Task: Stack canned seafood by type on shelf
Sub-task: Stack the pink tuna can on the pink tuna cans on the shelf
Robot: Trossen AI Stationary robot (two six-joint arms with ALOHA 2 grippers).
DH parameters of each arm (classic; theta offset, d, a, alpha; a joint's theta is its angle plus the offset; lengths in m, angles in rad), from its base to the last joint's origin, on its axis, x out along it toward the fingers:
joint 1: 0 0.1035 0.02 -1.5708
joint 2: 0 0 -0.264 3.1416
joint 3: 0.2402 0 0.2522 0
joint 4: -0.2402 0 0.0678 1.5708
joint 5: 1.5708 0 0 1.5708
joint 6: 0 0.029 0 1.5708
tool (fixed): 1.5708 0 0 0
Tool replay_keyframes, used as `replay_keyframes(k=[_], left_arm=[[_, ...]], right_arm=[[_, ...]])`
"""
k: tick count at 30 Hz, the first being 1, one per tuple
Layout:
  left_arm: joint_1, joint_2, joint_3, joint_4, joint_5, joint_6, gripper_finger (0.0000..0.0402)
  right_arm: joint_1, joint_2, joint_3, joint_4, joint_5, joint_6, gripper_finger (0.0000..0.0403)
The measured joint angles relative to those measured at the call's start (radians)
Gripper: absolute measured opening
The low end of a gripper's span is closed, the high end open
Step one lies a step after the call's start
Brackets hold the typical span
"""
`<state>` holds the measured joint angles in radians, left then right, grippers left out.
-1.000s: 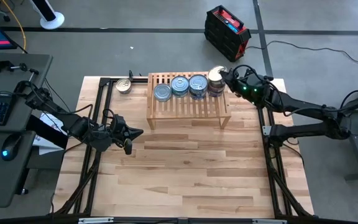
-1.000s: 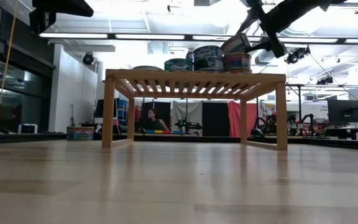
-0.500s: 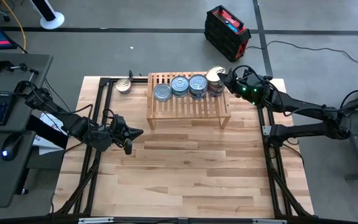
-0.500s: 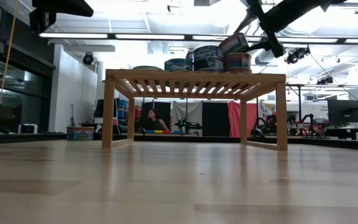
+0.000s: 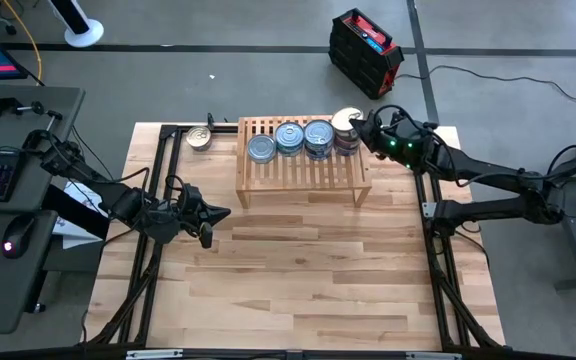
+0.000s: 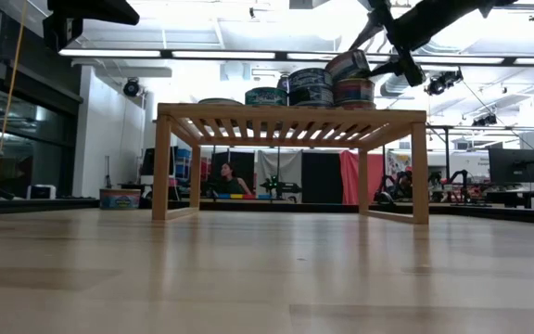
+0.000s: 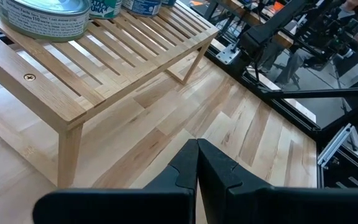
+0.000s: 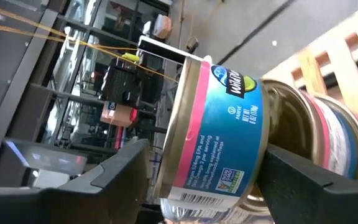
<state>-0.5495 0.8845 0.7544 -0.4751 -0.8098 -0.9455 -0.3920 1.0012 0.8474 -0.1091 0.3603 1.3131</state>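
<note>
The right gripper (image 5: 358, 128) clamps a pink-and-blue labelled tin (image 8: 219, 134) between its fingers and holds it tilted over the right-hand stack (image 6: 353, 92) at the far right end of the shelf (image 5: 303, 175). The tilt is the main risk, in my judgement: if the fingers let go with the tin leaning like this, one edge would land first and it could slide off the stack, roll off the right end of the shelf, or knock the tin below out of line. A push sideways while lowering could also shove the stack toward the neighbouring blue-lidded tins (image 5: 304, 136). Compared with a second ago, the held tin sits a little farther left and closer over the stack, and in the low view it leans a little less steeply; the other tins on the shelf and the lone tin (image 5: 200, 138) on the table to the left of the shelf lie as they did. The left gripper (image 5: 211, 218) waits near the table's left side, fingers closed on nothing.
</note>
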Motion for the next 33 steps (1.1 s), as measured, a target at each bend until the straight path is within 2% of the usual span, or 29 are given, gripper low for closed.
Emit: replay_keyframes(k=[14, 25, 33], left_arm=[[0.0, 0.0, 0.0, 0.0, 0.0, -0.002, 0.0], [0.0, 0.0, 0.0, 0.0, 0.0, 0.01, 0.0], [0.0, 0.0, 0.0, 0.0, 0.0, 0.021, 0.0]], right_arm=[[0.0, 0.0, 0.002, -0.072, 0.01, 0.033, 0.0268], [0.0, 0.001, 0.046, -0.105, 0.011, -0.038, 0.0331], [0.0, 0.0, 0.074, -0.153, 0.011, -0.036, 0.0337]])
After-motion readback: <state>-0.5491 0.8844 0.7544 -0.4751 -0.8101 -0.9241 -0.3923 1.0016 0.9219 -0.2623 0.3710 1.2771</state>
